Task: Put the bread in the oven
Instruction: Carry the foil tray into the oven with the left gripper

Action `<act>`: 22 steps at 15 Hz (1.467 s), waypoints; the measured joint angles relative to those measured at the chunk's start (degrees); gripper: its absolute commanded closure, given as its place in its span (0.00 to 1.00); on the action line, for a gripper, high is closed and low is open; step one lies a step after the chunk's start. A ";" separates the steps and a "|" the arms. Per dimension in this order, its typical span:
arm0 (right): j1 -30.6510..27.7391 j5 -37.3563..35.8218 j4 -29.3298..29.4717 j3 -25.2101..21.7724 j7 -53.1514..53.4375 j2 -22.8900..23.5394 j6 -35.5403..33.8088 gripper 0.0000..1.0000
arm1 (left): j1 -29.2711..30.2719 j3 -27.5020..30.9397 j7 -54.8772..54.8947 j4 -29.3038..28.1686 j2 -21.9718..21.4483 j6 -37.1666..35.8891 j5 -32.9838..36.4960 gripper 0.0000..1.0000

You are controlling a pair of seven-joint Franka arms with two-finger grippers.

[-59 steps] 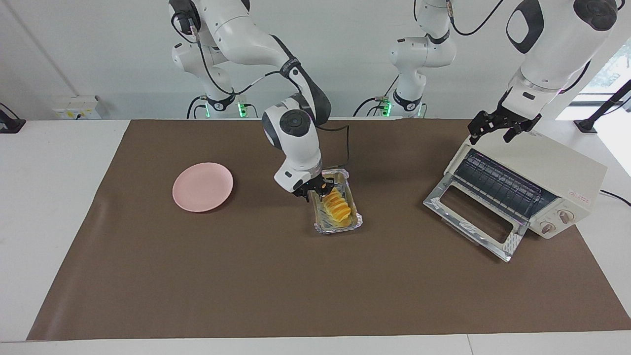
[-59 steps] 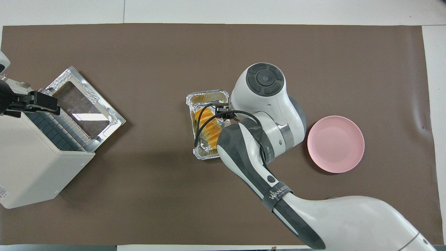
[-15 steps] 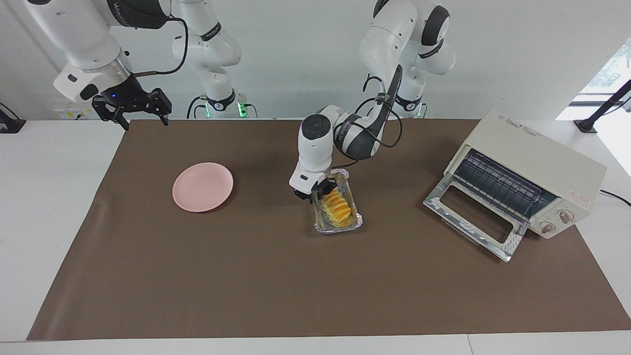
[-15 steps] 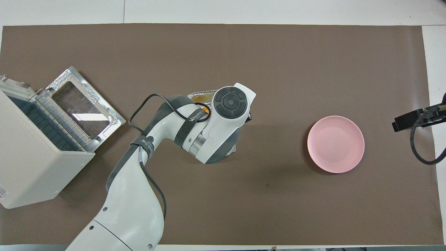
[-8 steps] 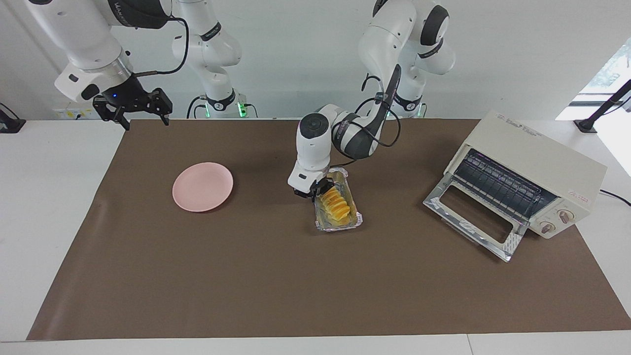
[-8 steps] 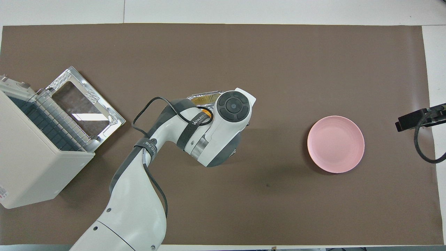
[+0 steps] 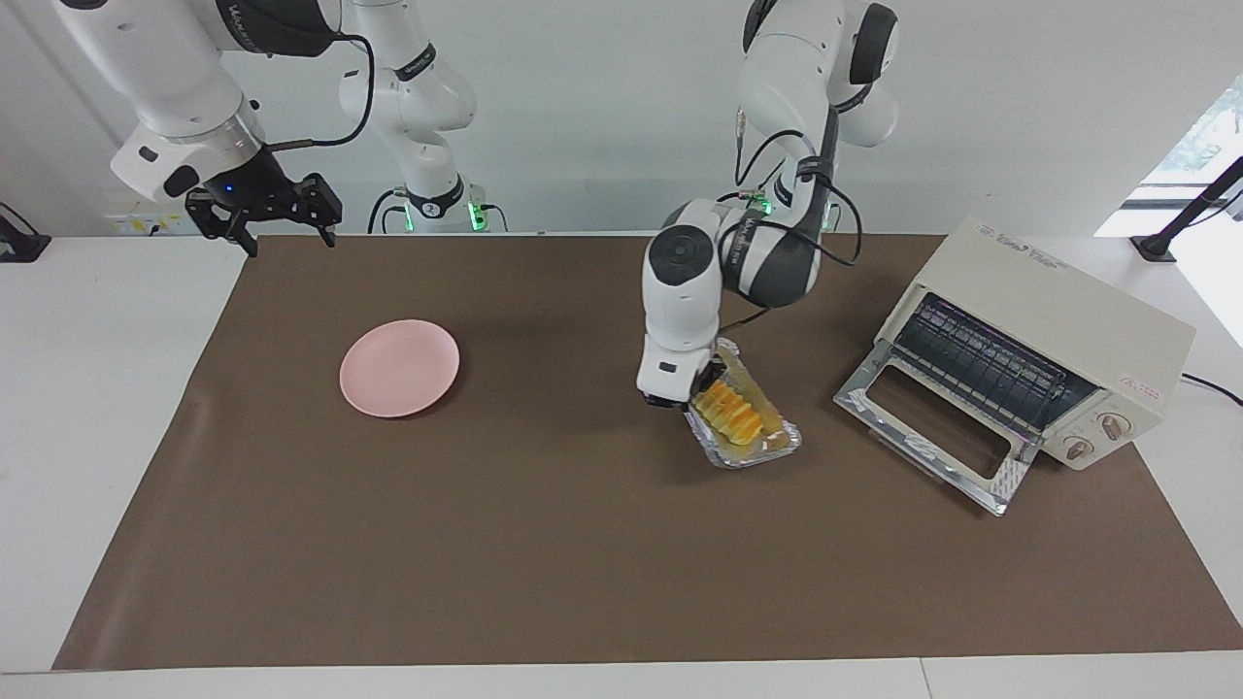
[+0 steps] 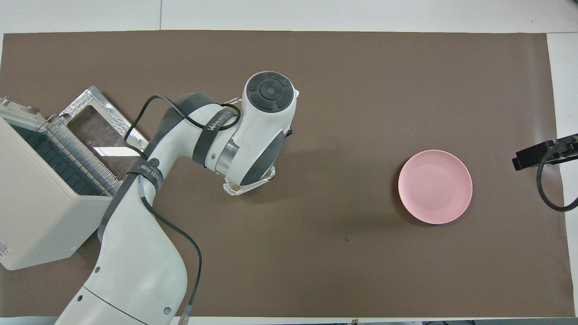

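Foil tray (image 7: 753,442) rim pinched by left gripper (image 7: 691,393), bread (image 7: 730,411) inside it, tray between pink plate (image 7: 399,367) and oven (image 7: 1044,345). Keep tray level, slide straight over the open door (image 7: 932,427) onto the rack. Right gripper (image 7: 260,216) waits spread over the table's end.

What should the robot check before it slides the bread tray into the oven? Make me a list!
1. Oven door open: ok, it lies dropped down flat.
2. Rack inside free: ok, nothing shows on it.
3. Bread in the foil tray: ok, it lies along the tray.
4. Left gripper holding the tray: ok, it is shut on the rim at the tray's end nearer the robots.
5. Tray lined up with the oven opening: not ok, it sits beside the door, angled.
6. Right gripper out of the way: ok, it waits open over the right arm's end of the table, past the pink plate.
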 measured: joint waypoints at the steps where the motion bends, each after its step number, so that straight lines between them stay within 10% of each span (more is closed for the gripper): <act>1: 0.00 0.00 0.00 0.00 0.00 0.00 0.00 0.00 | 1.23 2.73 0.02 0.77 -0.34 -1.41 -0.07 1.00; 7: 0.00 0.00 0.00 0.00 0.00 0.00 0.00 0.00 | 15.13 4.94 2.94 4.10 -2.96 -7.26 -0.20 1.00; 22: 0.00 0.00 0.00 0.00 0.00 0.00 0.00 0.00 | 19.01 10.10 16.63 -8.47 -7.03 -6.72 1.73 1.00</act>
